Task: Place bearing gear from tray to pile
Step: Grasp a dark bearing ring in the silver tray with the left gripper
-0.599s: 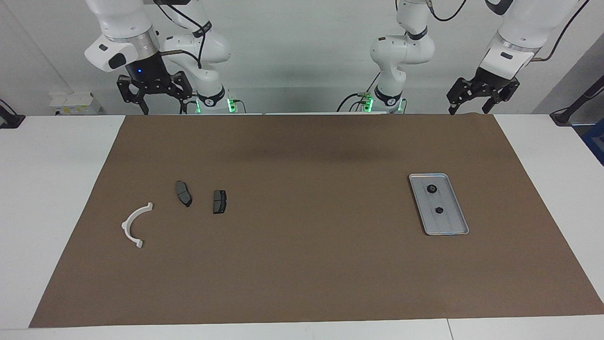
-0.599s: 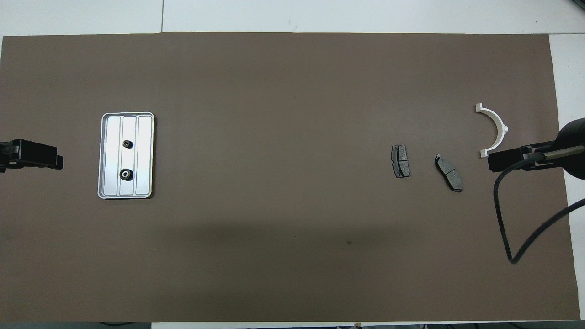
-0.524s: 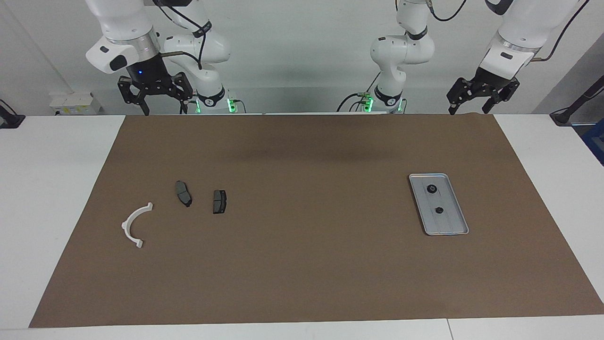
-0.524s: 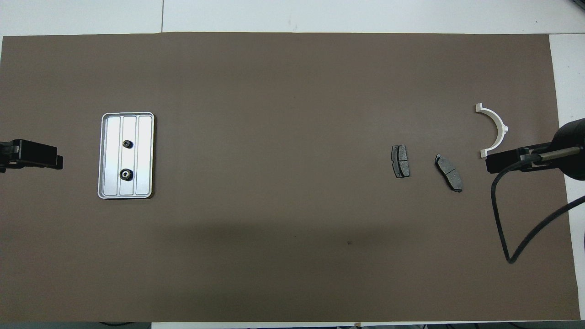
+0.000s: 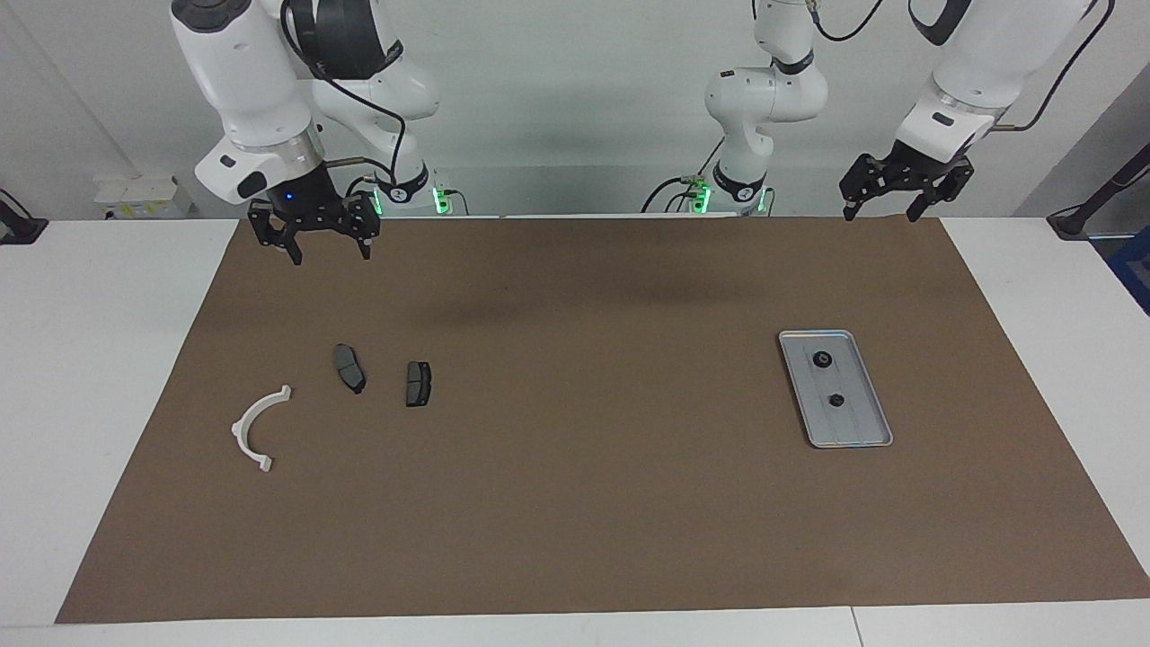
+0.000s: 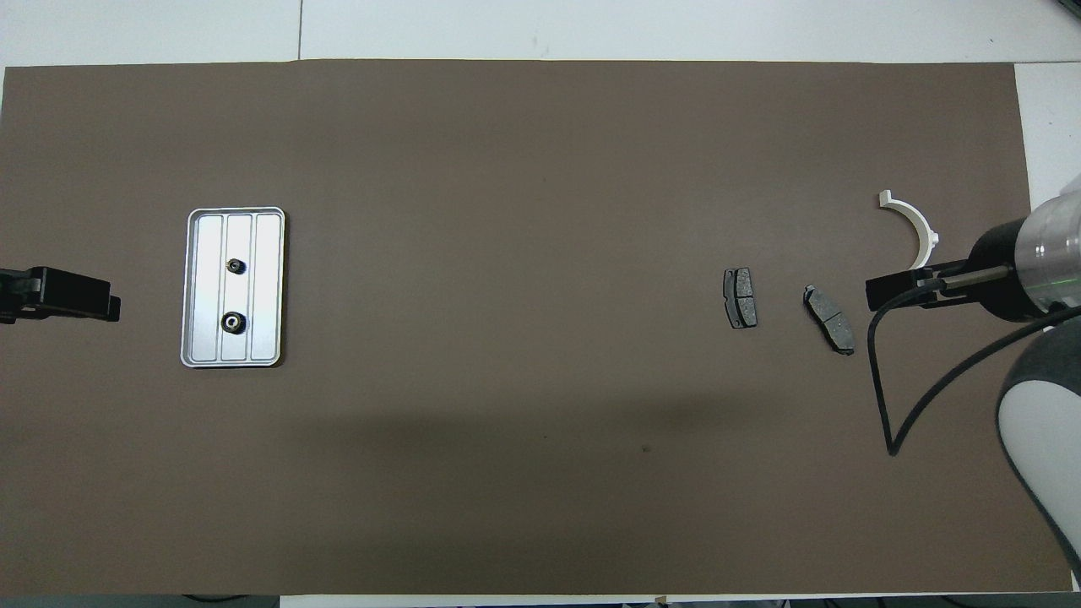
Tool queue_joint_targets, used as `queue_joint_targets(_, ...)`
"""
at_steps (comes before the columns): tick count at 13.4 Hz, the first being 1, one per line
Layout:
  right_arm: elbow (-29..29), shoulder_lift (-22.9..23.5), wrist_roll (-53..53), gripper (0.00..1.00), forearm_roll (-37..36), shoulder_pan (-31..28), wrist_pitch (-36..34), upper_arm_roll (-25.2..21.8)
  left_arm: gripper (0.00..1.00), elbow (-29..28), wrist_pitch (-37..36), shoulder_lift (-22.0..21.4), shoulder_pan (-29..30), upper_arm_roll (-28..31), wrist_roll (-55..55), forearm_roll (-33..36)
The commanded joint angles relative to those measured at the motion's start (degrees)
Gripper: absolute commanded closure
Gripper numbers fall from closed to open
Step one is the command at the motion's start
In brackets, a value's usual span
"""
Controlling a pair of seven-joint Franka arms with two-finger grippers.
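The silver ribbed tray (image 5: 855, 429) lies on the brown mat toward the left arm's end; it also shows in the overhead view (image 6: 267, 250). Two small dark bearing gears lie in it: a larger one (image 5: 821, 359) (image 6: 232, 322) nearer to the robots and a smaller one (image 5: 835, 400) (image 6: 236, 267) farther from them. The pile is toward the right arm's end: a white half-ring bracket (image 5: 254, 428) (image 6: 919, 226) and two dark brake pads (image 5: 349, 368) (image 5: 418, 384). My right gripper (image 5: 330, 254) is open and empty, raised over the mat near the pads. My left gripper (image 5: 880, 214) is open and empty, raised above the mat's end by the tray.
The brown mat (image 5: 575, 485) covers most of the white table (image 5: 99, 359). A black cable (image 6: 887, 397) hangs in a loop from the right arm over the mat.
The right gripper has come down and moved out over the mat toward the brake pads. The left gripper has shifted slightly toward the table's middle. The parts have not moved.
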Motion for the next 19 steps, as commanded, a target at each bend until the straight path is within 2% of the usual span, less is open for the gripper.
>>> queue_joint_targets(1,-1.5,2.1,2.6,0.0,1.0,-0.3,3.5,0.2,0.0,-12.7,12.2,-4.1,0.6,0.5,2.0,1.1)
queue_joint_targets(4,-2.9,5.4,2.9,0.0,1.0,-0.3,8.8,0.2,0.0,-18.8,23.8,1.9,1.6,0.4,2.0,1.0)
queue_joint_targets(7,-2.9,8.8,2.9,0.0,1.0,-0.3,12.2,0.2,0.0,-19.3,32.7,9.5,1.7,0.5,3.4,1.0)
queue_joint_targets(10,-2.9,11.0,3.0,0.0,0.9,-0.3,13.8,0.2,0.0,-23.6,39.0,11.4,3.6,0.4,4.0,1.0)
queue_joint_targets(14,-2.9,13.7,3.4,0.0,0.8,0.5,16.1,0.2,0.0,-25.0,41.8,14.0,3.6,0.4,4.0,1.0)
queue_joint_targets(19,-2.8,14.0,3.5,0.0,0.8,0.7,16.4,0.2,0.0,-25.9,42.4,16.2,3.6,0.4,3.9,0.9)
